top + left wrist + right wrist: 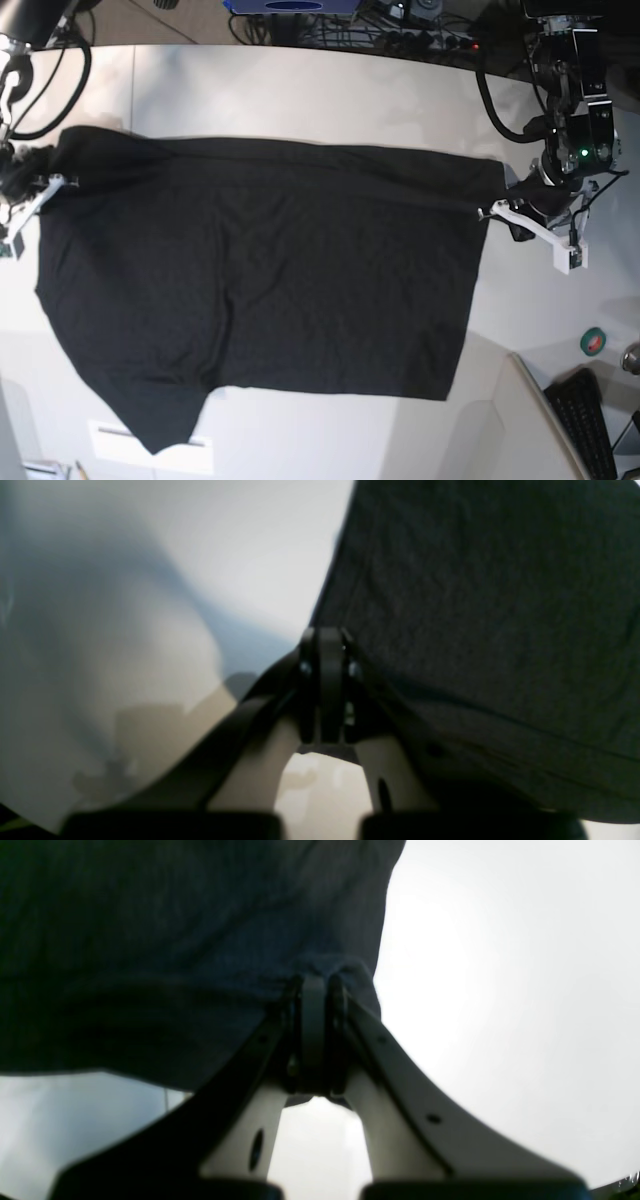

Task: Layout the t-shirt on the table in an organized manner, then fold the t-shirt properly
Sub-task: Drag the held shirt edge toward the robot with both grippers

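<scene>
I hold the black t-shirt (270,280) stretched between my two arms above the white desk (330,100). My left tool (325,645) is clenched on one edge of the cloth, its jaws pressed together with fabric pinched at the tips; in the left wrist view the dark shirt fills the right side and the pale desk lies to the left. My right tool (312,985) is likewise clenched on the shirt, with a small bunch of cloth gathered just over its tips, the shirt spreading to the left in that view and the bright desk to the right. In the base view the shirt hangs as a broad dark sheet, its upper edge pulled nearly straight from one grip to the other, and one sleeve droops toward the lower left corner. No print shows on the side facing the camera. A keyboard (590,420) and a roll of green tape (593,342) sit at the lower right.
</scene>
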